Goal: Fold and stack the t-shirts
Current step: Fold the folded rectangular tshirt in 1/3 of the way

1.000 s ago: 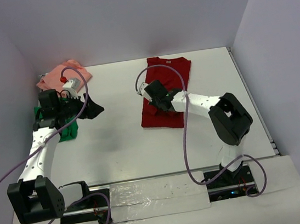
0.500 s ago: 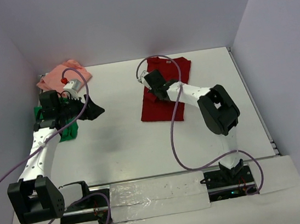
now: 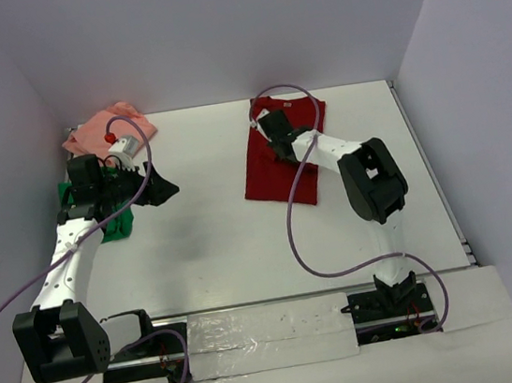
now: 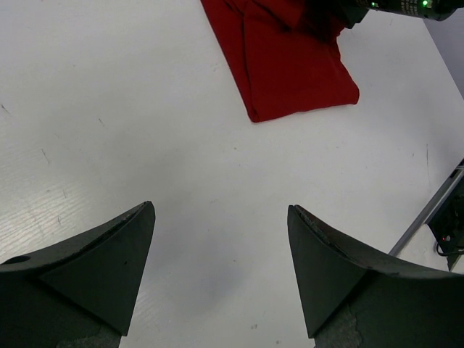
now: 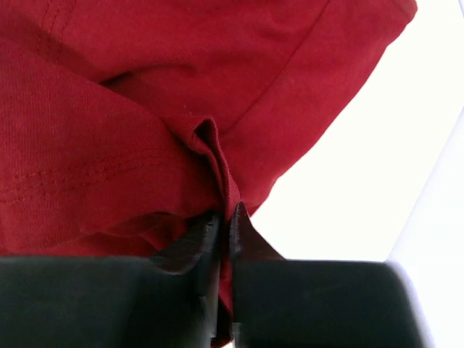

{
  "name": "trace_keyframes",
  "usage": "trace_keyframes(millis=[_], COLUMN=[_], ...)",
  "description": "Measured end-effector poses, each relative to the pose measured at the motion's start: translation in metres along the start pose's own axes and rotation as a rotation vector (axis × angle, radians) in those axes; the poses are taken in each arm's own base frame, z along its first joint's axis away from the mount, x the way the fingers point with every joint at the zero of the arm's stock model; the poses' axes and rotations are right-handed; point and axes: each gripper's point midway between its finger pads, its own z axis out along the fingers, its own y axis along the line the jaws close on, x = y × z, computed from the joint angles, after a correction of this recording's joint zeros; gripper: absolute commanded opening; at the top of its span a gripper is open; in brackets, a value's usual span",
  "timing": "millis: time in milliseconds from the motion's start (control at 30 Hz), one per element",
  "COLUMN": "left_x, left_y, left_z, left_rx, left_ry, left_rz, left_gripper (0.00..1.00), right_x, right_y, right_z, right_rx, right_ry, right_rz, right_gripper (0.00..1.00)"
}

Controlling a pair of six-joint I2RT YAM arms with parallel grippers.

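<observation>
The dark red t-shirt [image 3: 276, 165] lies on the white table right of centre, partly folded; it also shows in the left wrist view as a red t-shirt [image 4: 290, 65] at the top. My right gripper [image 3: 274, 132] is over its far part, shut on a pinched fold of red cloth [image 5: 210, 156]; the gripper [image 5: 225, 217] has cloth between its fingertips. The bright green t-shirt [image 3: 116, 221] lies at the left under my left arm. Behind it sits the salmon pink t-shirt [image 3: 106, 128]. My left gripper [image 3: 163, 187] hovers open above bare table, its gripper [image 4: 221, 225] holding nothing.
Grey walls close the table [image 3: 206, 245] in at the back, left and right. Purple cables loop from both arms. A taped strip and the arm bases [image 3: 266, 337] run along the near edge. A dark rail [image 4: 428, 210] shows at the right of the left wrist view.
My right gripper has moved toward the back of the table, carrying the pinched red cloth with it; the shirt's near edge has drawn back. The left arm has stayed still.
</observation>
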Motion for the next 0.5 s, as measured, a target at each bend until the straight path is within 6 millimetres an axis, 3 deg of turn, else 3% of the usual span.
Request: trace_keyframes(millis=[33, 133, 167, 200, 367, 500], left_x=[0.0, 0.0, 0.0, 0.0, 0.0, 0.0], left_y=[-0.001, -0.002, -0.002, -0.002, -0.003, -0.004], left_z=[0.0, 0.0, 0.0, 0.0, 0.0, 0.0], left_rx=[0.003, 0.009, 0.011, 0.012, 0.019, 0.022], left_ry=[0.0, 0.0, 0.0, 0.0, 0.0, 0.001], left_rz=[0.0, 0.001, 0.001, 0.001, 0.001, 0.0], left_gripper=[0.83, 0.83, 0.83, 0.83, 0.83, 0.83], right_x=[0.0, 0.0, 0.001, 0.001, -0.004, -0.007], right_y=[0.001, 0.006, 0.008, 0.008, 0.008, 0.012], right_z=[0.002, 0.005, 0.005, 0.005, 0.005, 0.005], right_rx=[-0.004, -0.026, -0.033, -0.035, -0.021, 0.009], right_ry=[0.003, 0.009, 0.011, 0.011, -0.008, -0.05], right_rz=[0.004, 0.002, -0.002, 0.001, 0.001, 0.004], right_gripper=[0.39, 0.53, 0.65, 0.69, 0.73, 0.69])
